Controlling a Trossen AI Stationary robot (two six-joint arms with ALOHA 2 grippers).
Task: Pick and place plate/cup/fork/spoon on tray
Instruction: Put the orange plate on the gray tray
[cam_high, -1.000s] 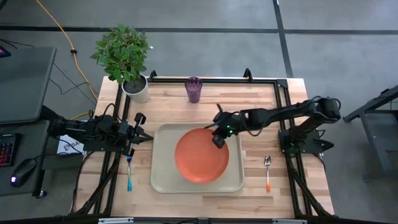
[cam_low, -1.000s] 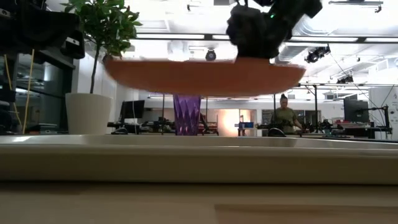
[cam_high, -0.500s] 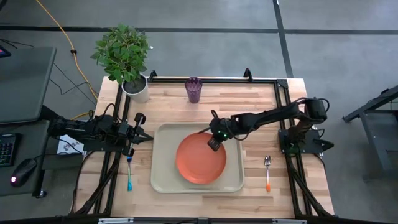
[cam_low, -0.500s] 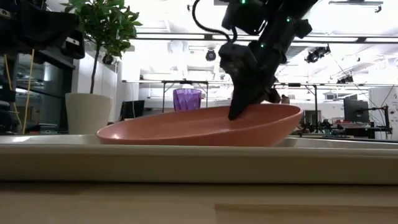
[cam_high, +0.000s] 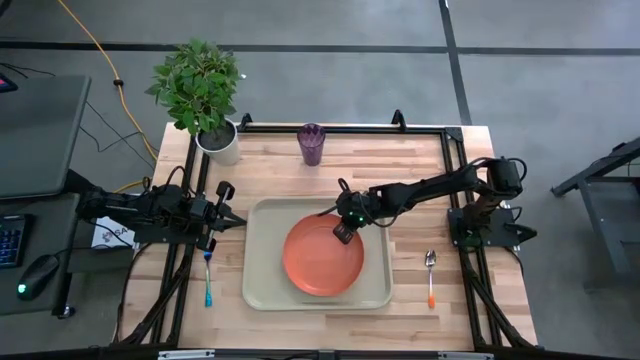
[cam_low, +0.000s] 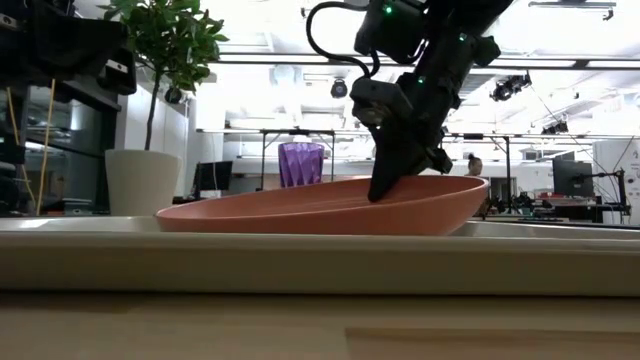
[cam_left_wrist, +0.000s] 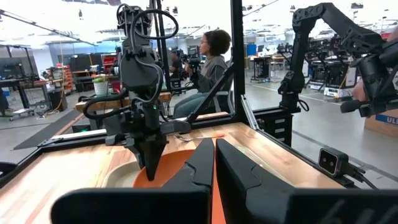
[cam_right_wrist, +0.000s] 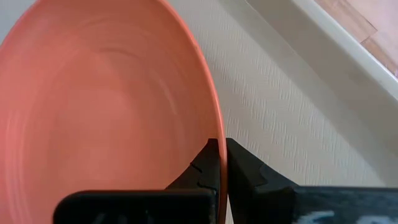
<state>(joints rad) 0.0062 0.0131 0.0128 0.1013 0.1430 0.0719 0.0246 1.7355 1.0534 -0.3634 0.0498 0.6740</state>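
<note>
The orange plate (cam_high: 322, 258) lies in the beige tray (cam_high: 262, 285), tilted, its left part on the tray floor and its far right rim a little raised. My right gripper (cam_high: 343, 232) is shut on that rim; the low view shows it (cam_low: 385, 190) slanting down onto the plate (cam_low: 320, 208). My left gripper (cam_high: 235, 222) is shut with nothing in it and waits at the table's left edge. The purple cup (cam_high: 311, 143) stands at the far edge. The blue-handled fork (cam_high: 208, 280) lies left of the tray, the orange-handled spoon (cam_high: 431, 275) right of it. My right gripper pinches the plate's rim (cam_right_wrist: 215, 134) at the far right of the plate, one finger on the inner face and one on the outer. The fingers slant down from the table's right. The plate (cam_right_wrist: 106, 106) sits tilted, its opposite part on the tray.
A potted plant in a white pot (cam_high: 218, 140) stands at the table's far left corner. A black metal frame (cam_high: 455, 150) runs along the table's edges. Bare wood lies between the tray and the cup. A person (cam_left_wrist: 214, 59) sits beyond the table.
My right gripper has come down with the plate, tipping further downward. The plate was lifted clear above the tray; it now rests on the tray floor, tilted, with only the held rim raised.
</note>
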